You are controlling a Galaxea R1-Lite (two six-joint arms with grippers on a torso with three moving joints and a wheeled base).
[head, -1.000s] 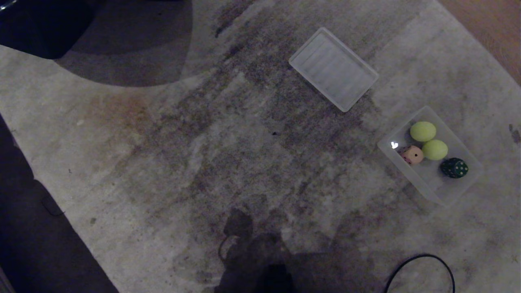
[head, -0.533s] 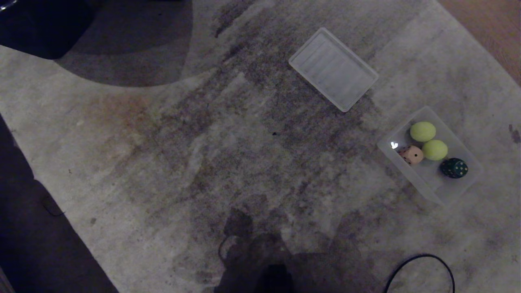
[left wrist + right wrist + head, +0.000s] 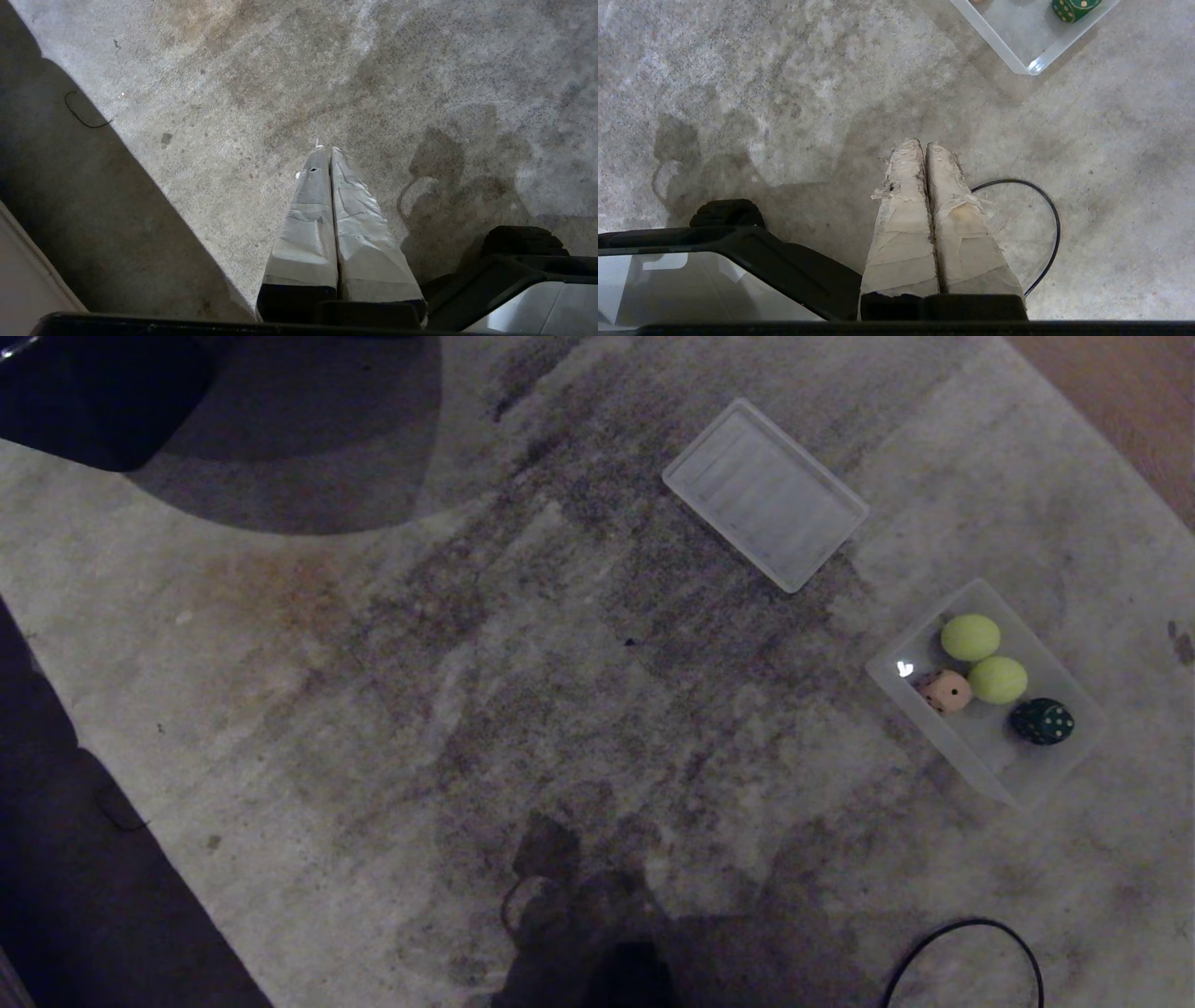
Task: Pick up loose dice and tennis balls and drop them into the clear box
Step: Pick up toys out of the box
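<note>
Carpet edge (image 3: 56, 775): dark floor borders the pale carpet (image 3: 392, 691) on the far left. No dice or balls are visible there; a pass that skips this dim margin could miss a stray item.
Left gripper (image 3: 325, 151): hangs above bare carpet, taped fingers pressed together, holding nothing. Risk: negligible while parked.
Ribbed panel (image 3: 766, 493): flat translucent rectangle lying on the carpet, well apart from the box. Risk: being mistaken for the drop target because of similar material.
Right gripper (image 3: 923, 145): hangs above the carpet, taped fingers pressed together, empty. The tape is frayed at the tips; loose shreds could reduce grip on a smooth die.
Black cable (image 3: 1041, 224): loops on the carpet just beside the right gripper. Risk: snagging on the fingers or the base during a drive or reach.
Clear box (image 3: 1064, 761): sits on the carpet at the right.
Tennis balls (image 3: 970, 637): both inside the box, side by side.
Pinkish die (image 3: 946, 692): inside, touching the nearer ball (image 3: 997, 679).
Dark green die (image 3: 1042, 721): inside, near the box's right end.
Remaining dice: none visible in any view. Judgement: task looks complete; stopping now would leave none in view uncollected.
</note>
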